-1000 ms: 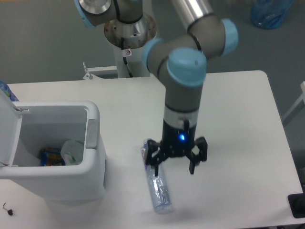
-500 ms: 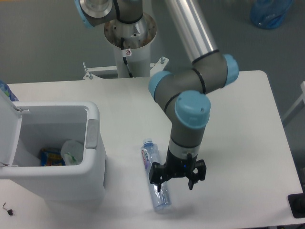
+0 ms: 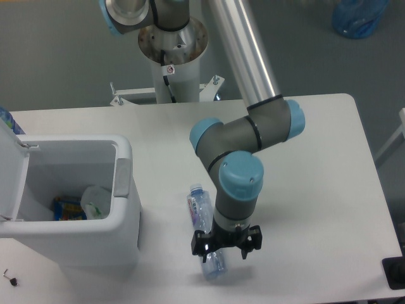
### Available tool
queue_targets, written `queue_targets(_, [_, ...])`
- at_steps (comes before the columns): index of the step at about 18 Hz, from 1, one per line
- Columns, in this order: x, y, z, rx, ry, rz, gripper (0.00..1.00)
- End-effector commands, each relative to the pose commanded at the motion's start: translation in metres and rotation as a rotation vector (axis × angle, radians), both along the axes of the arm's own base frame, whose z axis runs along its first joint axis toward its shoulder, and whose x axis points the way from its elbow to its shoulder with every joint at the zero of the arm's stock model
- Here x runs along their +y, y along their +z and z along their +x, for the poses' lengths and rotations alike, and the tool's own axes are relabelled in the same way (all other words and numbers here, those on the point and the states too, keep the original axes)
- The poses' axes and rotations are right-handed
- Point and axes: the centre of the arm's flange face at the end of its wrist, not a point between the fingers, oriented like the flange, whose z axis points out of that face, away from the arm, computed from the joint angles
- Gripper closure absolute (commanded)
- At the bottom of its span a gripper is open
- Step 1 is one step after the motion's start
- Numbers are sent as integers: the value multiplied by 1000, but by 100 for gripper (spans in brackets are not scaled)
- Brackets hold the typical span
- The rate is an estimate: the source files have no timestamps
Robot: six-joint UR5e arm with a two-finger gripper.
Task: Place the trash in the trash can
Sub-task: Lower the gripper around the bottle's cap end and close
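The bin (image 3: 124, 190) is standing on the table (image 3: 316, 158) with its lid (image 3: 11, 177) hinged up on the side away from the arm. The grey tab (image 3: 121, 178) is sitting on the rim nearest the arm.

The wrapper (image 3: 95, 201) is lying inside the bin, against the wall under the grey tab. A blue-and-yellow packet (image 3: 67, 208) is lying beside it, deeper in the bin.

The bottle (image 3: 204, 225) is lying flat on the table, outside the bin and near the tab side. Its cap end is pointing away from the camera; its far end is lying toward the front table edge.

The gripper (image 3: 226, 246) is pointing straight down over the lower half of the bottle, on the side away from the bin. The jaws are standing apart. One finger (image 3: 201, 244) is showing at the bottle's body, overlapping it in this view; the other finger (image 3: 253, 239) is standing well clear of the bottle over bare table. The bottle is therefore lying at one jaw and not centred between the two. Whether the near finger is touching the bottle cannot be told from this view. The wrist is hiding part of the bottle's middle
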Motion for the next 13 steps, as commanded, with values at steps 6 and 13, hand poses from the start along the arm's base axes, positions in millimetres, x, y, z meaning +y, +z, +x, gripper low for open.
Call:
queue_targets(6, [14,-19,4,22,3,-31,1])
queue_targets(13, [13,-30,7,18,0,-50,2])
